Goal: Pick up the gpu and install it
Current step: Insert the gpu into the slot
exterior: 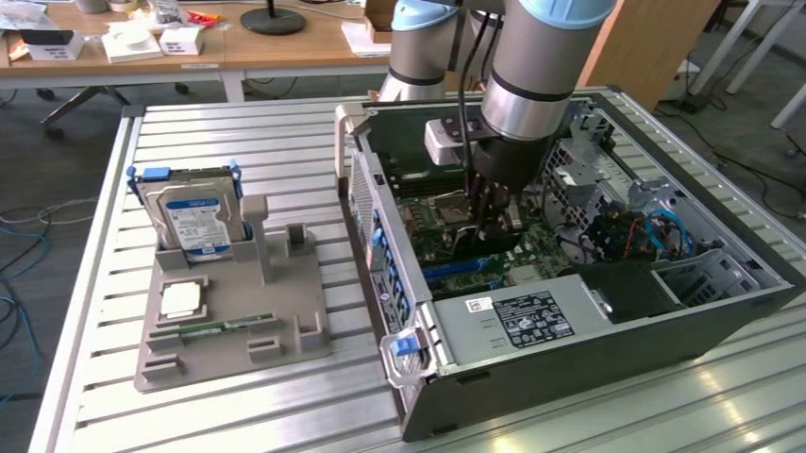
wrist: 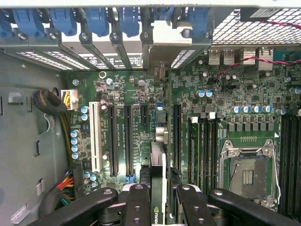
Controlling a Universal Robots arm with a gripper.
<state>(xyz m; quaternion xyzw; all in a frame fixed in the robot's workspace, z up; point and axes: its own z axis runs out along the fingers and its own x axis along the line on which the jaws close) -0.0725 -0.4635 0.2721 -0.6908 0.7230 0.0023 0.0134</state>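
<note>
Black fingers [wrist: 137, 207] of the hand [wrist: 161, 190] clamp the gpu [wrist: 158, 162] edge-on just over the motherboard [wrist: 225, 94] slots, inside the open computer case [exterior: 629, 359] at the exterior frame's centre right. Pickup looks done; seating the card in a slot seems not yet finished.

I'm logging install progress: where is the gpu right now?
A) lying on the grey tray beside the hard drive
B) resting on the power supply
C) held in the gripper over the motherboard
C: the wrist view shows the gpu edge-on in the shut gripper, above the motherboard and its slots.
</note>
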